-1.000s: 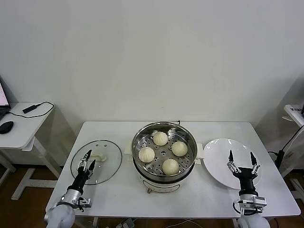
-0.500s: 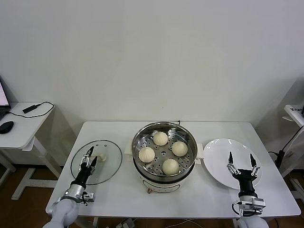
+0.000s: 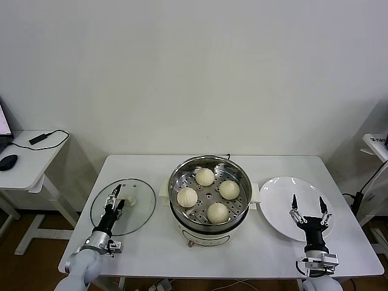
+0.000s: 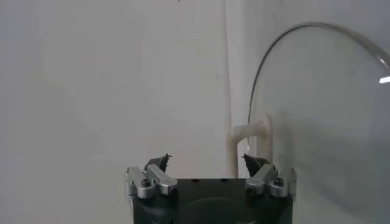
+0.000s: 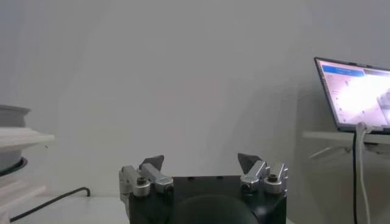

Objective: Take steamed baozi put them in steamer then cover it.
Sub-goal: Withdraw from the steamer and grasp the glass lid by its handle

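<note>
Several cream-white baozi lie on the perforated tray inside the shiny steamer at the table's middle. The cover, a clear glass lid, rests flat on the table left of the steamer. My left gripper hovers low over the lid, open, its tips just short of the cream handle. In the left wrist view the handle stands ahead of one fingertip of the left gripper, with the lid behind it. My right gripper stands open and empty above the white plate.
The white table carries the lid, steamer and plate in a row. A side desk with a mouse and cable stands at the far left. The right wrist view shows the right gripper, the steamer's edge and a laptop.
My left gripper has crept forward across the lid toward its handle. The right gripper has barely moved.
</note>
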Available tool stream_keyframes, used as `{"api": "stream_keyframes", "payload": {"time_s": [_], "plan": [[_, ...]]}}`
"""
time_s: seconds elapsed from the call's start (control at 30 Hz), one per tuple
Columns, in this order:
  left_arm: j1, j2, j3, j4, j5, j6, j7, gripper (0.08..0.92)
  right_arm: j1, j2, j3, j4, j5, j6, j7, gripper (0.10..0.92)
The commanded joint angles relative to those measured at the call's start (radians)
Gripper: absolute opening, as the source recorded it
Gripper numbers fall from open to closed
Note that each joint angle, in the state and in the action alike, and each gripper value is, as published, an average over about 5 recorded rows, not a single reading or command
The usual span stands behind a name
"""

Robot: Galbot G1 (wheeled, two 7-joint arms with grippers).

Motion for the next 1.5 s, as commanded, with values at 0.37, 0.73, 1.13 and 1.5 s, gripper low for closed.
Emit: {"api": "stream_keyframes", "payload": {"time_s": [0.37,0.73,1.13,1.5], "plan": [[-0.032,-0.007,0.009,0.035,-0.001,0.001,0.004,0.823,0.004,0.006,0.001,-0.009,-0.013,0.004,0.001,0.823],[-0.056,-0.008,0.01,0.088,0.001,-0.004,0.007,0.675,0.005,0.01,0.002,-0.014,-0.022,0.007,0.001,0.823],[-0.061,-0.008,0.01,0.109,-0.015,-0.014,0.026,0.328,0.006,0.008,0.002,-0.011,-0.025,0.009,0.002,0.823],[-0.006,0.022,-0.022,-0.051,-0.129,-0.013,0.044,0.191,0.009,0.014,-0.005,-0.014,-0.036,0.017,0.002,0.823]]}}
